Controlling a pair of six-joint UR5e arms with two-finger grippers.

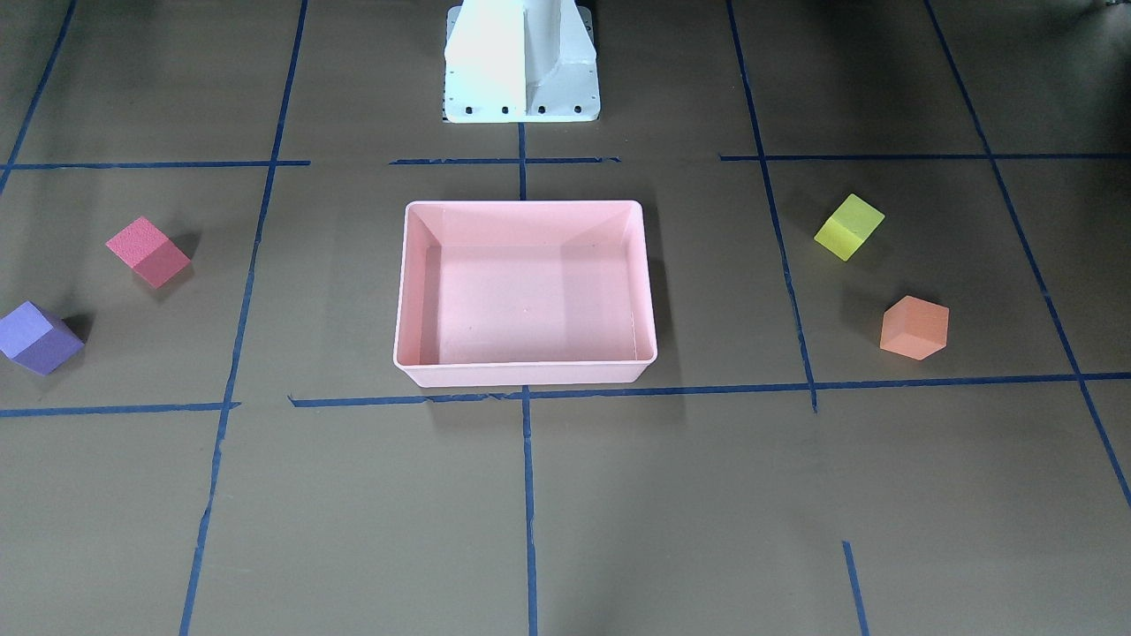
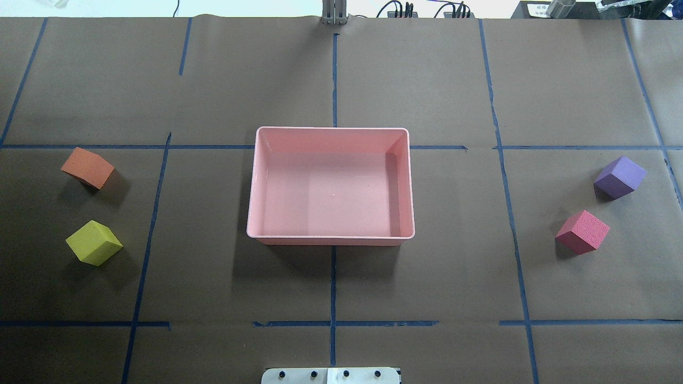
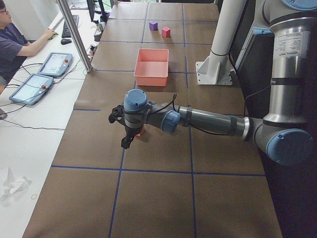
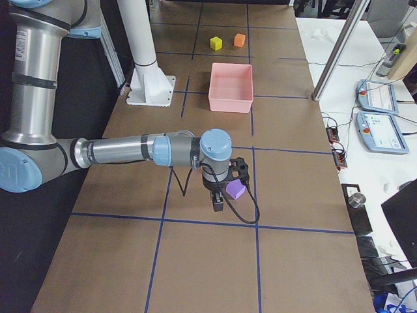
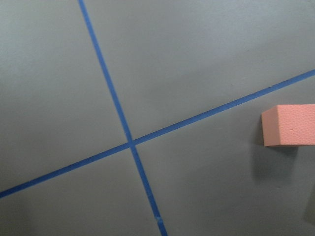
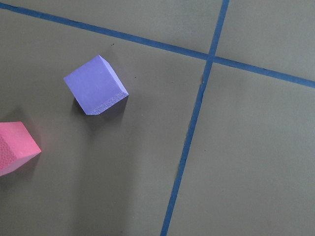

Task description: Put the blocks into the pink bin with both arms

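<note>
Purple block (image 6: 96, 84), red-pink block (image 6: 15, 147), outside pink bin (image 2: 331, 240)

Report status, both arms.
Left gripper, right gripper: hovering, open. Pink bin empty. Orange block, yellow block left; purple block, red-pink block right, on table. No obstructions.

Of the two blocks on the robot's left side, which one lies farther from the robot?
The orange block: it lies farther out than the yellow block, which sits nearer the white pedestal base.
</note>
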